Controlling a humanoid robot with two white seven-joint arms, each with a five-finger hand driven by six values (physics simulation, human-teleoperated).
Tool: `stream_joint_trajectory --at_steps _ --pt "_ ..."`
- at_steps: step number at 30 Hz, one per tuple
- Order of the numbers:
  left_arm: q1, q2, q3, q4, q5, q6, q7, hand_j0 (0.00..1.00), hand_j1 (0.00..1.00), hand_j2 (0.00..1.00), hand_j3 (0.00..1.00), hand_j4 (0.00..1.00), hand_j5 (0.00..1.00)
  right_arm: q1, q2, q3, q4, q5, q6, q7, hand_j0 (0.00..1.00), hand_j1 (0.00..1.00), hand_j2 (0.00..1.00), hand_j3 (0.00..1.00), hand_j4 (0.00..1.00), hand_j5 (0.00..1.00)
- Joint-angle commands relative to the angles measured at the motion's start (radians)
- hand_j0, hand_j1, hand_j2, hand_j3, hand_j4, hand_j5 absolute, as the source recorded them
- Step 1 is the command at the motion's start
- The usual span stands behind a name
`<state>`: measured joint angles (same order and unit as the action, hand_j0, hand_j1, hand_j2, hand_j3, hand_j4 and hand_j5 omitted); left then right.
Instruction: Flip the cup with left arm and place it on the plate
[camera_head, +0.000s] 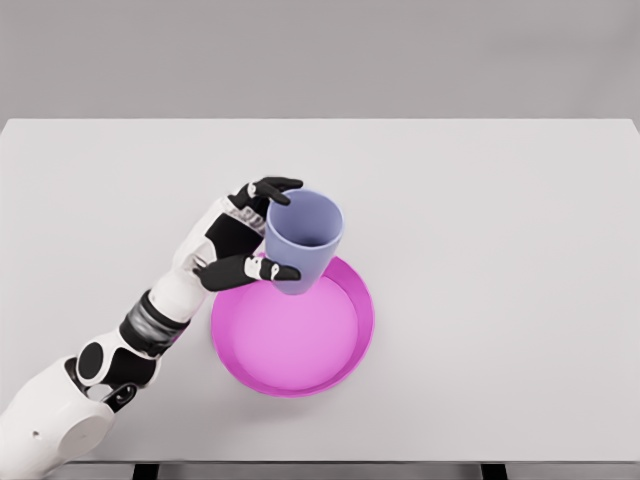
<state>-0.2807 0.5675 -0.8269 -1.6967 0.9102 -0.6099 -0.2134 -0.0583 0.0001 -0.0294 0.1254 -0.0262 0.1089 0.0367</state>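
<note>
A lavender-blue cup (303, 240) is held mouth-up, slightly tilted, over the far rim of the magenta plate (355, 345). My left hand (262, 228) is shut on the cup from its left side, thumb across the near wall and black fingertips (283, 185) curled over the far rim. Whether the cup's base touches the plate is hidden from this angle. The left arm comes in from the lower left corner. The right arm does not show.
The white table (500, 220) spreads wide around the plate; its near edge runs along the bottom of the picture. A grey wall lies behind the far edge.
</note>
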Motion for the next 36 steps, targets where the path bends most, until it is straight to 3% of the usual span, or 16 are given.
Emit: stream_joint_trajectory --at_steps 1,11,14,25,28,30,36 --pt "-0.002 -0.002 -0.024 0.015 -0.001 -0.001 -0.001 0.42 0.42 0.42 0.42 0.42 0.42 0.0 0.0 0.0 0.0 0.0 0.0 0.0 1.0 1.0 1.0 1.0 1.0 1.0" --pt "0.005 -0.006 -0.004 0.035 -0.019 -0.001 0.006 0.4 0.4 0.4 0.4 0.4 0.4 0.0 0.0 0.0 0.0 0.0 0.0 0.0 1.0 1.0 1.0 1.0 1.0 1.0" --pt "0.04 -0.034 0.051 0.034 -0.011 -0.001 0.005 0.4 0.4 0.4 0.4 0.4 0.4 0.0 0.0 0.0 0.0 0.0 0.0 0.0 1.0 1.0 1.0 1.0 1.0 1.0" --pt "0.1 -0.089 0.06 0.012 -0.002 -0.001 0.002 0.36 0.36 0.36 0.36 0.36 0.36 0.0 0.0 0.0 0.0 0.0 0.0 0.0 1.0 1.0 1.0 1.0 1.0 1.0" --pt "0.12 -0.089 0.092 0.012 -0.025 -0.001 -0.001 0.36 0.36 0.36 0.36 0.36 0.36 0.0 0.0 0.0 0.0 0.0 0.0 0.0 1.0 1.0 1.0 1.0 1.0 1.0" --pt "0.12 -0.089 0.134 0.012 -0.108 -0.001 0.006 0.36 0.36 0.36 0.36 0.36 0.36 0.0 0.0 0.0 0.0 0.0 0.0 0.0 1.0 1.0 1.0 1.0 1.0 1.0" --pt "0.118 -0.113 0.141 0.019 -0.119 -0.001 0.006 0.36 0.36 0.36 0.36 0.36 0.36 0.0 0.0 0.0 0.0 0.0 0.0 0.0 1.0 1.0 1.0 1.0 1.0 1.0"
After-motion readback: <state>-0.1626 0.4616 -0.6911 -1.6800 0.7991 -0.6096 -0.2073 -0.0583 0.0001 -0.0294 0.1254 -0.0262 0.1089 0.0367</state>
